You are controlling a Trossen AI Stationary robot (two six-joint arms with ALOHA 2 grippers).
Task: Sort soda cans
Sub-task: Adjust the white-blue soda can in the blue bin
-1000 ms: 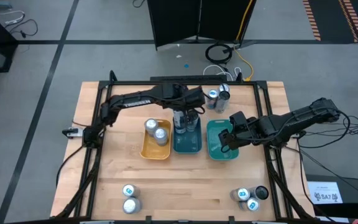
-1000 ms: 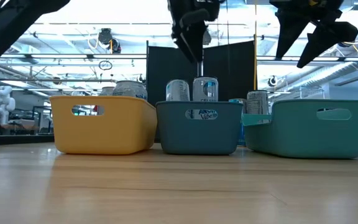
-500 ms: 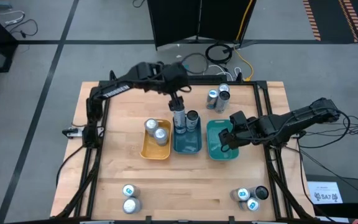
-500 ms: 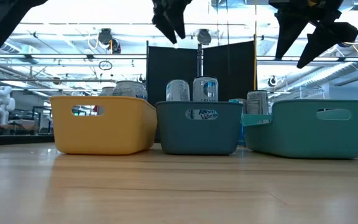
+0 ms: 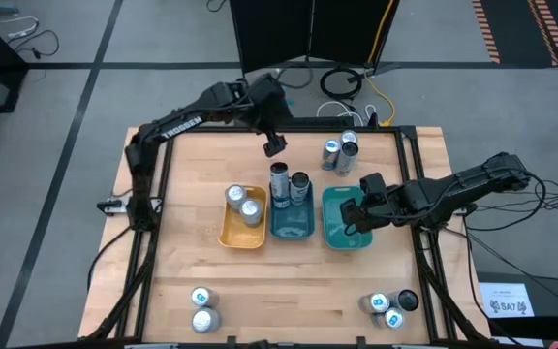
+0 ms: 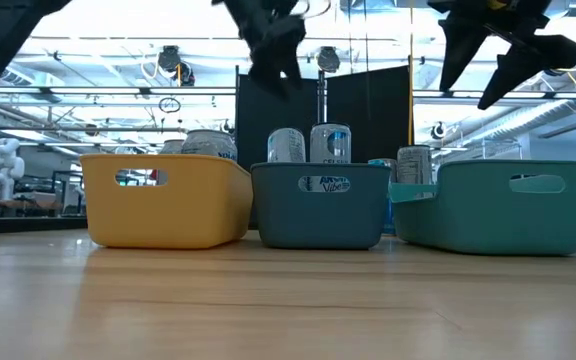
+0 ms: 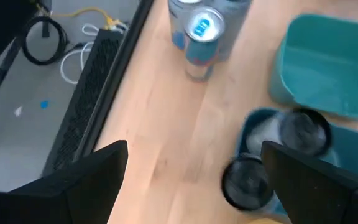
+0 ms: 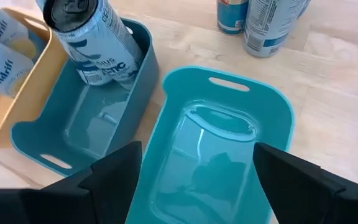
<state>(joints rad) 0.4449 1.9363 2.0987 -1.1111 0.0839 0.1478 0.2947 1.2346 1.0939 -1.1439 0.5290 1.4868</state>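
Three trays stand side by side mid-table: a yellow tray (image 5: 243, 230) with two silver cans, a dark blue tray (image 5: 292, 221) with two dark-topped cans (image 5: 279, 174) upright at its far end, and a teal tray (image 5: 348, 236) with nothing in it. My left gripper (image 5: 274, 145) (image 7: 194, 155) is open in the air beyond the blue tray, near three cans (image 5: 339, 149) at the far edge. My right gripper (image 5: 353, 215) (image 8: 197, 155) hangs open above the teal tray (image 8: 219, 149).
Two silver cans (image 5: 202, 308) stand at the near left edge of the table. Three cans (image 5: 391, 306), one of them dark, stand at the near right. Bare wood lies in front of the trays. In the low view both grippers (image 6: 273, 40) (image 6: 503, 50) are high above the tray rims.
My left gripper has risen from over the blue tray's far end and drawn back toward the table's far edge. The two cans in that tray stay upright where they were.
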